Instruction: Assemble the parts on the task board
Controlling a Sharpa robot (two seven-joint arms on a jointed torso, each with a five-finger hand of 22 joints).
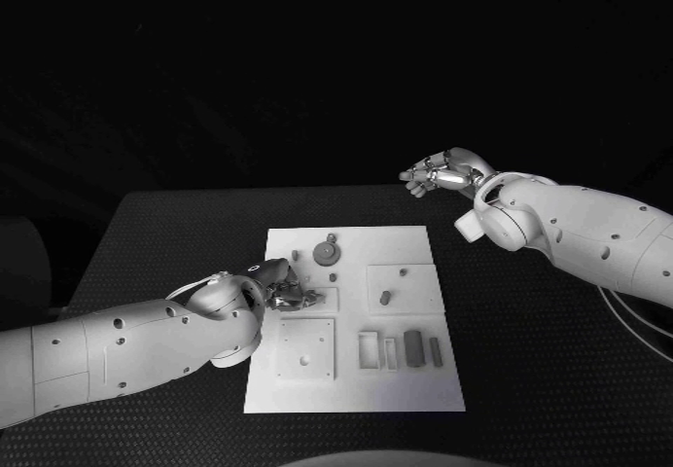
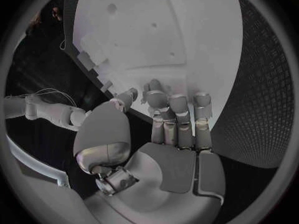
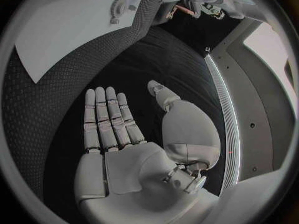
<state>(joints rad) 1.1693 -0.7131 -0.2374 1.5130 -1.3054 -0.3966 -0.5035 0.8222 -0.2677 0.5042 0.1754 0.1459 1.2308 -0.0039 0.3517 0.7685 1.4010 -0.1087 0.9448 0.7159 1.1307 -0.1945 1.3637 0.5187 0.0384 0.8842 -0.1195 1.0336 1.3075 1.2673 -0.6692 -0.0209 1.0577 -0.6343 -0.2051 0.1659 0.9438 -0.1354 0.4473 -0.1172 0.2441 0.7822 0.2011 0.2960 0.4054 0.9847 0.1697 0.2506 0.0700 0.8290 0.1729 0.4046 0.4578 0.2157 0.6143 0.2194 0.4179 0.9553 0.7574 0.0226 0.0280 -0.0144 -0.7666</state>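
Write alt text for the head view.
The left hand reaches down onto the left side of the white task board, which carries small parts including a round gear. The right hand hovers open beyond the board's far right corner.

we can read no text, label, brand, number or sign on the flat white rectangular task board (image 1: 407,243) or anywhere else here.

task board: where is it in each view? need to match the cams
Head view: task board lies mid-table, between the arms.
Left wrist view: task board lies beyond the left hand.
Right wrist view: task board lies beyond the right hand.
Shared landmark: the round gear-like part.
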